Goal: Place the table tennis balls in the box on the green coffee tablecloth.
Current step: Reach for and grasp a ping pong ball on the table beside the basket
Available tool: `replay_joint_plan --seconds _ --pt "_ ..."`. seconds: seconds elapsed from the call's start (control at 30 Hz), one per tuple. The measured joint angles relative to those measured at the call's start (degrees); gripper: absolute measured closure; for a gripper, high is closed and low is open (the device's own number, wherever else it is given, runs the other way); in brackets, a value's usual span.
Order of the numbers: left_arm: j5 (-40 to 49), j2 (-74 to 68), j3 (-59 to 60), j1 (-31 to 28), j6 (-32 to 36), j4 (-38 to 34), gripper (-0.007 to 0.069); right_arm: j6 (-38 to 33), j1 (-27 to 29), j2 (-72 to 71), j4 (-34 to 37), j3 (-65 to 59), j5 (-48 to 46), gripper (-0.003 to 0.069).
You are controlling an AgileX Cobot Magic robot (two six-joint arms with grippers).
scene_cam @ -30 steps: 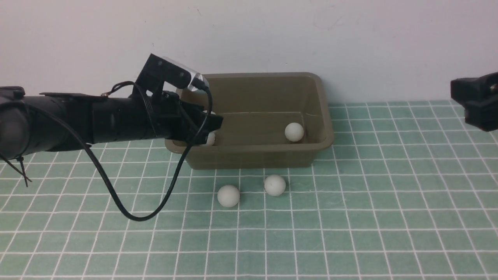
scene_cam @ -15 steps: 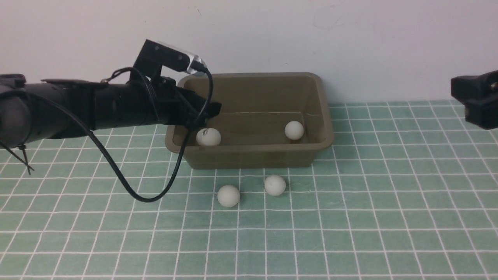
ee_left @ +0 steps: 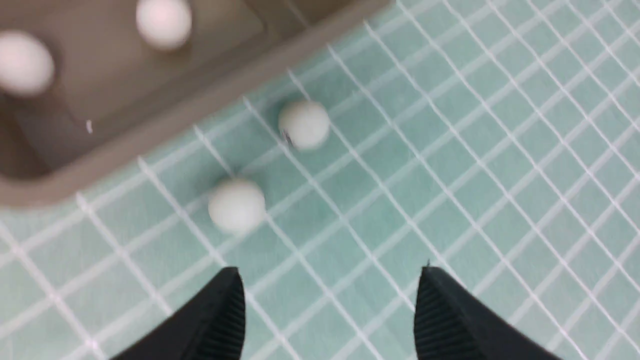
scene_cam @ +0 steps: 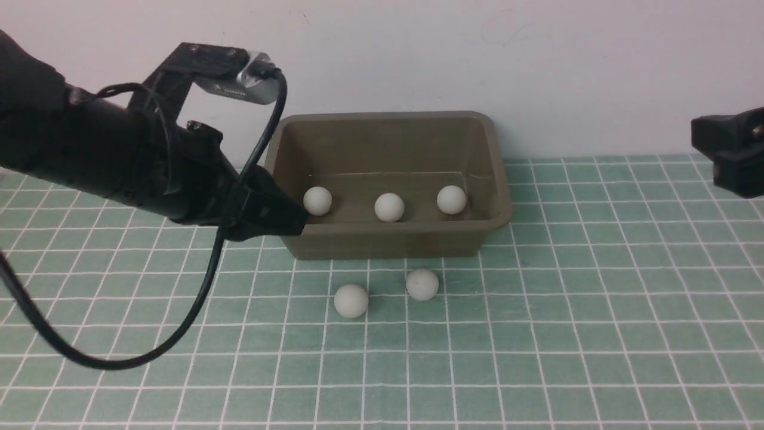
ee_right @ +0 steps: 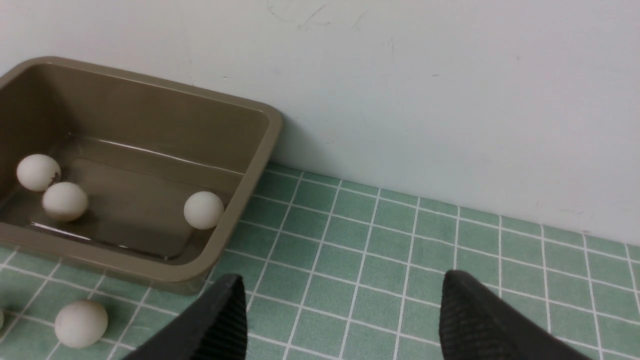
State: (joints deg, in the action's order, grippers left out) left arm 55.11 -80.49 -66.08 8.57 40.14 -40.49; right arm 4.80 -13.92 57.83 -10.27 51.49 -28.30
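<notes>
Pulled back from the rectangular olive-brown plastic box (scene_cam: 388, 243), the left gripper (ee_left: 330, 280) now hangs by its near left corner, fingers apart and empty. Three small white table tennis balls (scene_cam: 389, 207) lie inside, one newly in view; two more balls (scene_cam: 351, 300) rest just in front on the teal-green, white-gridded tablecloth (scene_cam: 597, 310). The right gripper (ee_right: 340, 295), well off to the right, is also spread and empty.

No text, label or number is legible.
</notes>
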Motion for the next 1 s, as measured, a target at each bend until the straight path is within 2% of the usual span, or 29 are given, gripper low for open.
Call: replay_joint_plan --seconds 0.17,0.23,0.33,0.43,0.6,0.67,0.73,0.8,1.0 --pt "-0.8 1.13 0.38 6.22 -5.96 4.9 0.0209 0.0 0.0 0.0 0.0 0.0 0.05 0.0186" --pt "-5.64 0.97 2.48 11.54 -8.25 7.61 0.0209 0.0 0.0 0.0 0.0 0.0 0.05 0.0186" --pt "-9.62 0.22 4.28 15.43 -11.3 11.11 0.0209 0.0 0.0 0.0 0.05 0.0 0.05 0.0186" --pt "-15.73 -1.79 6.81 19.99 -18.29 17.22 0.0209 0.0 0.0 0.0 0.05 0.0 0.05 0.0186" --pt "-20.81 -5.44 8.15 22.49 -28.93 25.86 0.0209 0.0 0.0 0.0 0.05 0.0 0.05 0.0186" --pt "-25.71 -9.45 8.2 23.17 -37.48 33.88 0.0209 0.0 0.0 0.0 0.05 0.0 0.05 0.0186" --pt "-27.52 -10.92 8.2 23.25 -40.14 36.44 0.0209 0.0 0.0 0.0 0.05 0.0 0.05 0.0186" --pt "-32.14 -15.06 8.2 23.3 -45.79 41.76 0.0209 0.0 0.0 0.0 0.05 0.0 0.05 0.0186" --pt "-39.28 -20.83 8.2 23.3 -49.15 45.72 0.0209 0.0 0.0 0.0 0.05 0.0 0.05 0.0186"
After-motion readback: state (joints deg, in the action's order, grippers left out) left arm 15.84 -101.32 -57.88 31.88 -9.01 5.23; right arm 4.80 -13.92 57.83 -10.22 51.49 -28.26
